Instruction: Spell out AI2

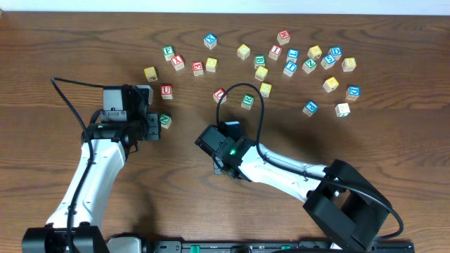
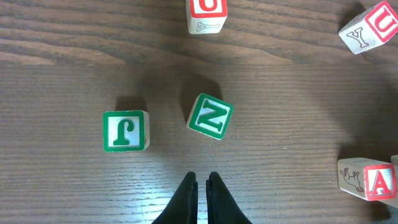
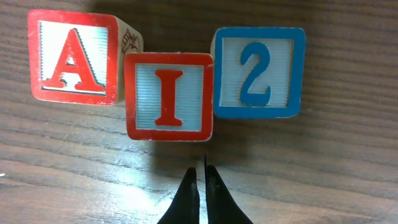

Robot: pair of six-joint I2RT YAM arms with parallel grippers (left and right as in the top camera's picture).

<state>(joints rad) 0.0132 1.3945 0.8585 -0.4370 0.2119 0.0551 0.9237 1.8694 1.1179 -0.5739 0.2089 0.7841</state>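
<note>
Right pincer [image 3: 202, 180] closed tight, empty, tips just short of the I cube [image 3: 168, 96]. A cube [image 3: 73, 57], I cube and 2 cube [image 3: 259, 73] sit in a row on the surface [image 3: 323, 180], apparently touching. Left pincer [image 2: 202, 186] closed, empty.

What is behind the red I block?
Behind the small red-framed wooden cube with an I you see dark brown wooden table. Its left corner covers part of a red drawing on the red-framed wooden A cube, so that picture stays unclear.
</note>
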